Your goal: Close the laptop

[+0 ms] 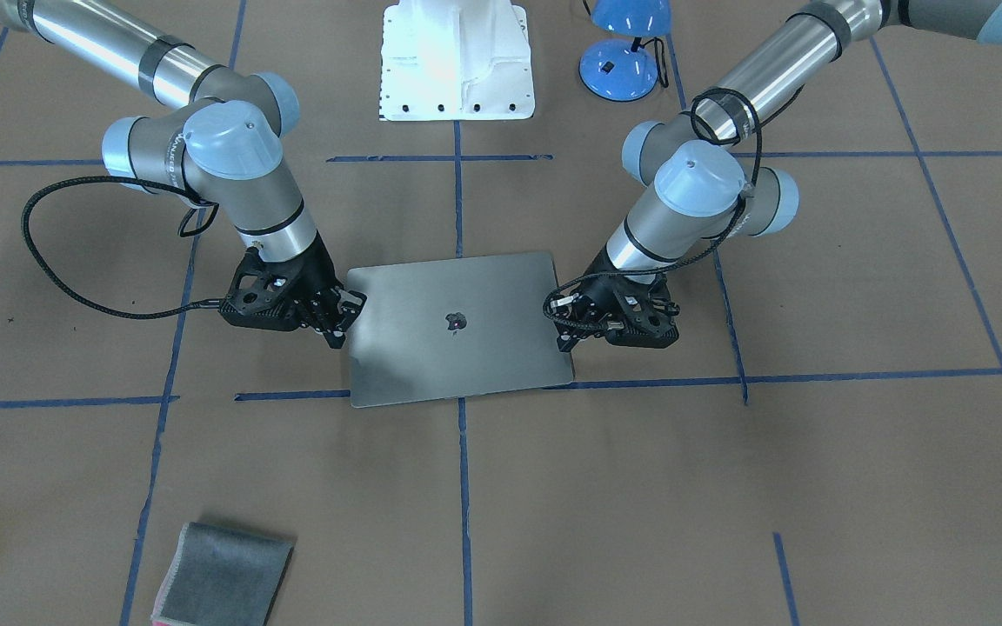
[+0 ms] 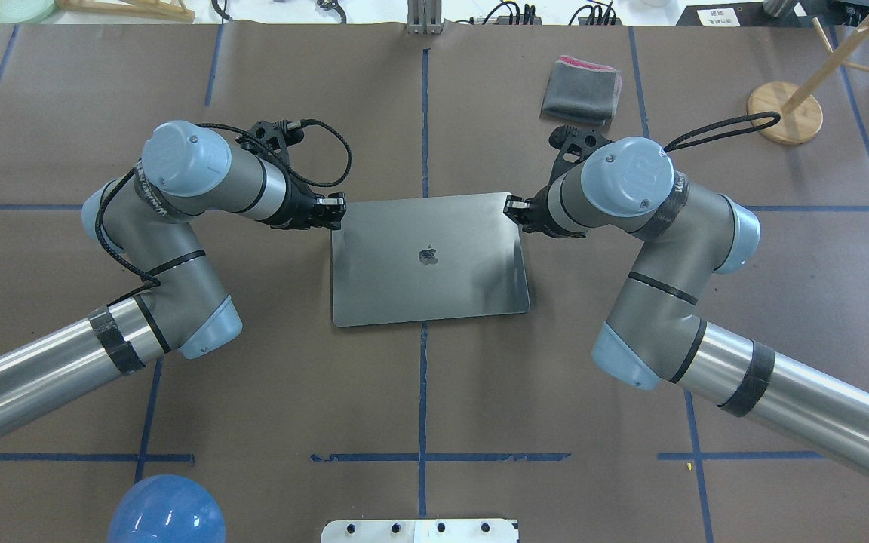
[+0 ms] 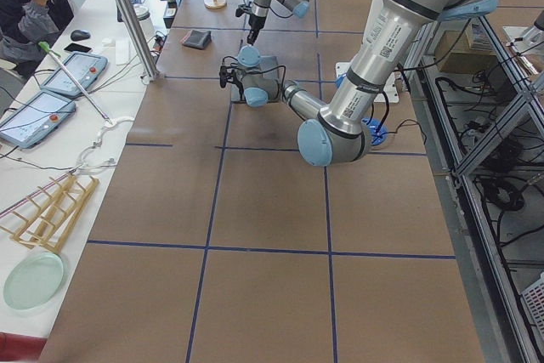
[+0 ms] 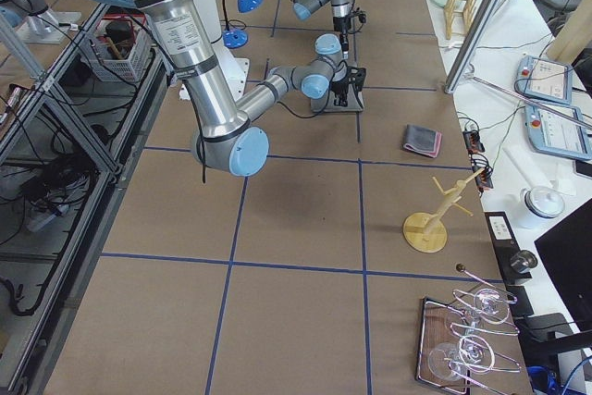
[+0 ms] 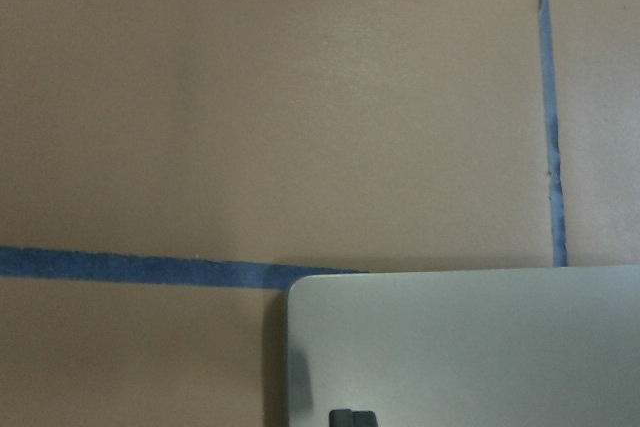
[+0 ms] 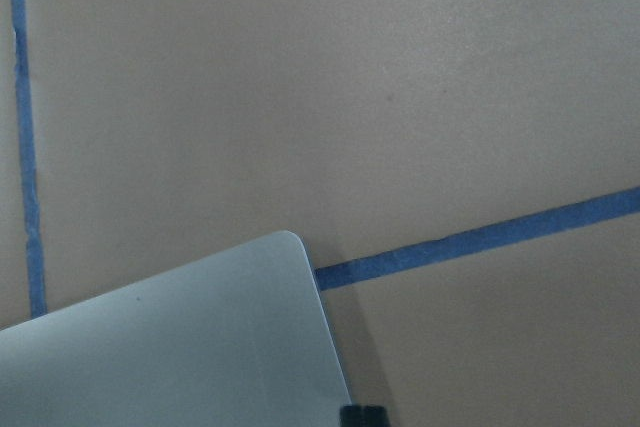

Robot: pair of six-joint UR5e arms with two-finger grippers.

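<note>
The space-grey laptop point(image 1: 457, 356) lies flat on the brown table with its lid down and the dark apple logo facing up; it also shows in the overhead view point(image 2: 427, 286). My left gripper point(image 2: 335, 212) is shut, its tips at the lid's far left corner point(image 5: 480, 347). My right gripper point(image 2: 512, 207) is shut, its tips at the lid's far right corner point(image 6: 180, 347). In the front-facing view the left gripper point(image 1: 564, 323) is at the laptop's right edge and the right gripper point(image 1: 343, 320) at its left edge. Neither holds anything.
A folded grey cloth with a pink edge point(image 2: 581, 90) lies beyond the laptop on the right. A wooden stand point(image 2: 785, 113) is at the far right. A blue lamp point(image 2: 167, 513) and the white robot base point(image 1: 457, 61) are on the near side.
</note>
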